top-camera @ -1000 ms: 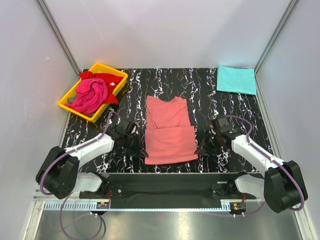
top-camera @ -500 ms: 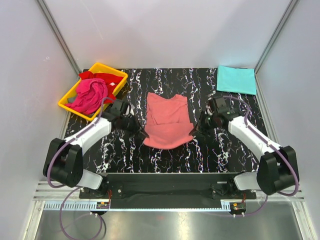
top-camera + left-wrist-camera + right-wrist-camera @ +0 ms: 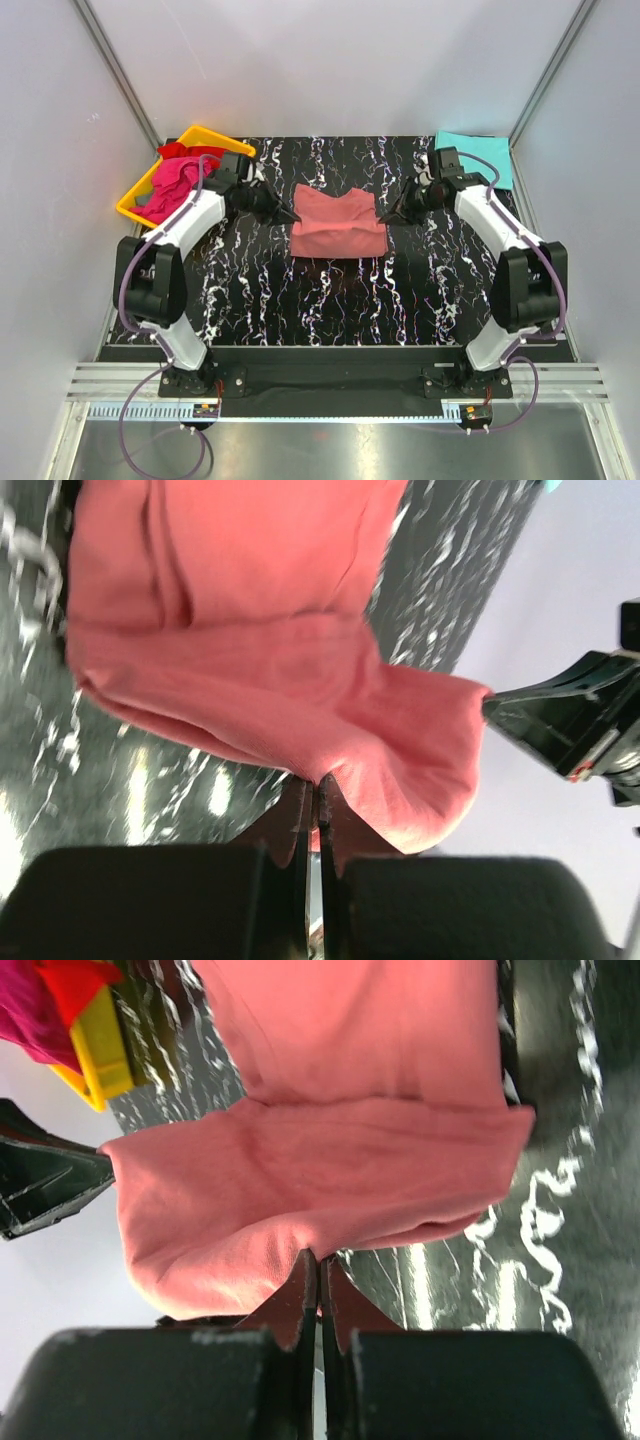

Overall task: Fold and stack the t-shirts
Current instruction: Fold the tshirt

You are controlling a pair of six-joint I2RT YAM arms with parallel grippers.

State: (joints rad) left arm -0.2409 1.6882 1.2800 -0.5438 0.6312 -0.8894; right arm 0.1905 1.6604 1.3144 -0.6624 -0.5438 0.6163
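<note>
Four shirts, one tray and two claws are in the overhead view. At upper left, the yellow tray (image 3: 127, 207) holds two crumpled shirts: the magenta shirt (image 3: 170, 187) and the red shirt (image 3: 178, 150) behind it. Right of the tray, the left claw (image 3: 292, 214) is closed, pinching the left edge of the salmon shirt (image 3: 338, 228); its wrist view shows the cloth clamped between the shut tips. That shirt lies at frame centre on the black table (image 3: 330, 300), its near part doubled over and held up. The right claw (image 3: 386, 219) is also closed, pinching the right edge. At upper right, the turquoise shirt (image 3: 486, 148) lies folded flat.
</note>
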